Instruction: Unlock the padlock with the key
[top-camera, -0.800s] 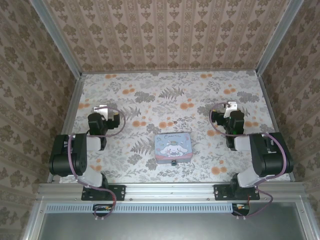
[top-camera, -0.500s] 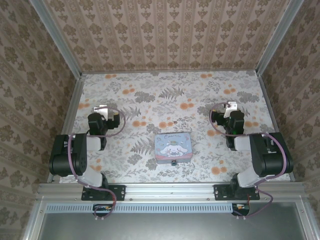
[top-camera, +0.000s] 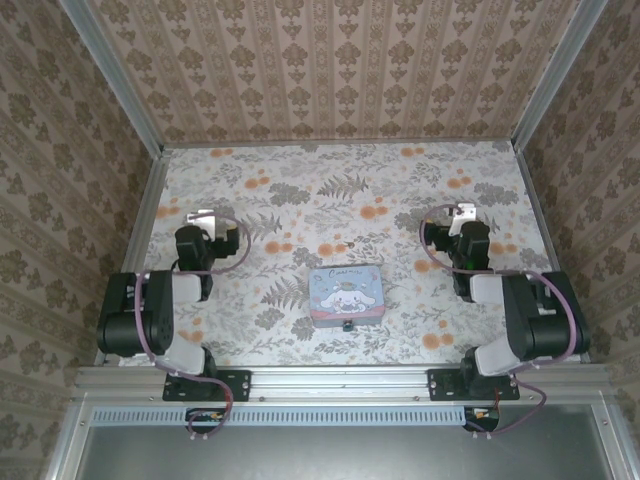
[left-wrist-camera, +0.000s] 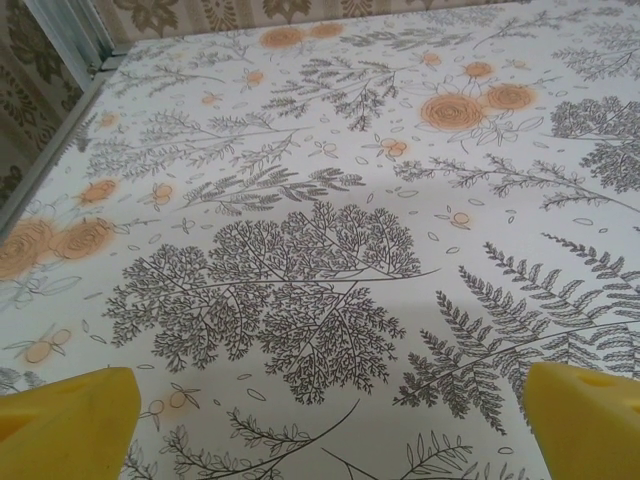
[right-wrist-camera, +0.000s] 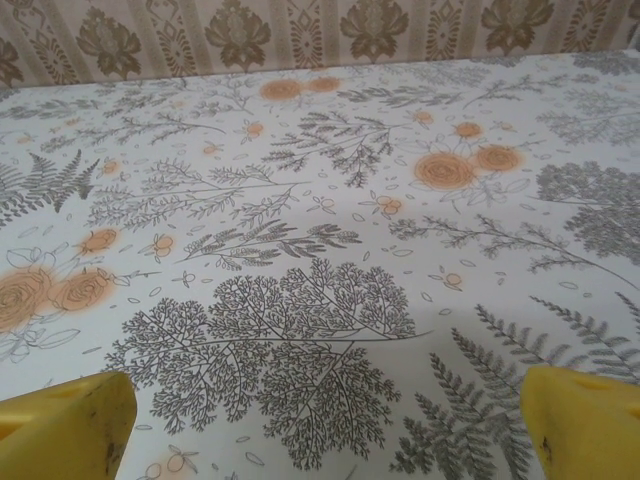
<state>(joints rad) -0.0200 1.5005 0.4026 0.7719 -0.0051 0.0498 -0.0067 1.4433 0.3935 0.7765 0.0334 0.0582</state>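
Left gripper (left-wrist-camera: 325, 425): yellow fingertips (left-wrist-camera: 65, 425) spread wide apart over the bare floral table (left-wrist-camera: 320, 150). Right gripper (right-wrist-camera: 325, 425): likewise spread, fingertips (right-wrist-camera: 60, 425) at the lower corners of its wrist view. From above, both arms sit folded near their bases, well apart from the padlock (top-camera: 347, 325), which seems to touch the near edge of the pastel cartoon tin (top-camera: 346, 290) mid-table; the key (top-camera: 348, 245), a tiny dark sliver, lies near the tin's far side, apart from it.

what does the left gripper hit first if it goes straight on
Likely only the floral tablecloth: the left gripper, open, points across it toward the back wall, with nothing seen in between.
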